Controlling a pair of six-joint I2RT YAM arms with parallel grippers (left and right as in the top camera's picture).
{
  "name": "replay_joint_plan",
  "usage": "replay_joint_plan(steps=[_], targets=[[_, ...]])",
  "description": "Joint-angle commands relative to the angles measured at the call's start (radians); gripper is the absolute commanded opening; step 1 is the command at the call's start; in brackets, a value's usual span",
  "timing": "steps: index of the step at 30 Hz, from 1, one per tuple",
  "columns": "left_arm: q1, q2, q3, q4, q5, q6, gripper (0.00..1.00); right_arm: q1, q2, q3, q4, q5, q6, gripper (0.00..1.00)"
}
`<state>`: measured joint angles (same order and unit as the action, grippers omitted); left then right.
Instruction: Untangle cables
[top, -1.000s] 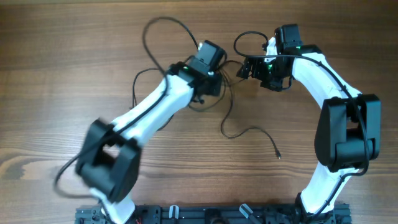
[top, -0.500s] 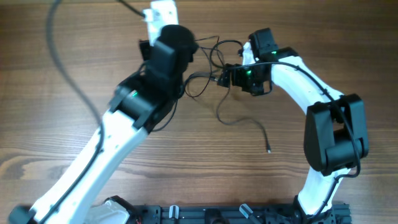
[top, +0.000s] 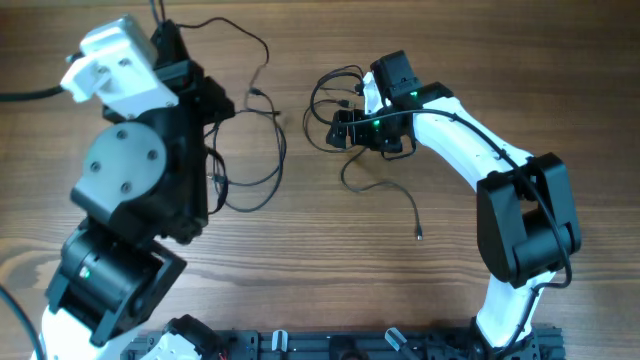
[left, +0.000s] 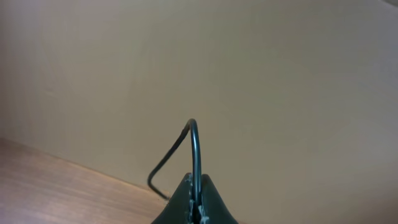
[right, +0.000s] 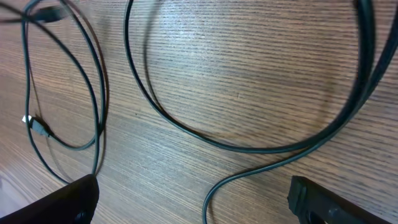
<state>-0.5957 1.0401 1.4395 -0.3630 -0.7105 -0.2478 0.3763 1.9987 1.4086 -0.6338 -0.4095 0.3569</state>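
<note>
No lettering, label, brand, number or sign was legible in any of the three views.

The table (top: 300, 270) is wood, fine straight grain, dull satin finish. The cables (right: 261, 149) have smooth black plastic sheaths with a faint sheen. The right arm (top: 450, 118) wears glossy white plastic shells and matt black housings; its fingers (right: 68, 199) are matt black.
</note>
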Motion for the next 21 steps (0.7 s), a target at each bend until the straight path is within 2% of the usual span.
replay_joint_plan(steps=[1,11,17,19,21], targets=[[0.003,-0.001,0.012,-0.027,-0.017,0.010,0.04,0.004,0.014,-0.010,0.005,0.010,-0.013,1.00],[0.003,0.035,0.012,-0.066,-0.014,0.000,0.04,0.004,0.014,-0.010,0.008,0.009,-0.013,1.00],[0.003,0.149,0.012,-0.163,0.135,0.000,0.04,0.004,0.014,-0.010,0.036,-0.036,-0.026,1.00],[0.003,0.195,0.012,-0.179,0.138,-0.006,0.04,0.004,0.014,-0.010,0.039,0.013,-0.029,1.00],[0.003,0.247,0.012,-0.189,0.138,-0.006,0.10,0.004,0.014,-0.010,0.043,0.087,-0.005,1.00]])
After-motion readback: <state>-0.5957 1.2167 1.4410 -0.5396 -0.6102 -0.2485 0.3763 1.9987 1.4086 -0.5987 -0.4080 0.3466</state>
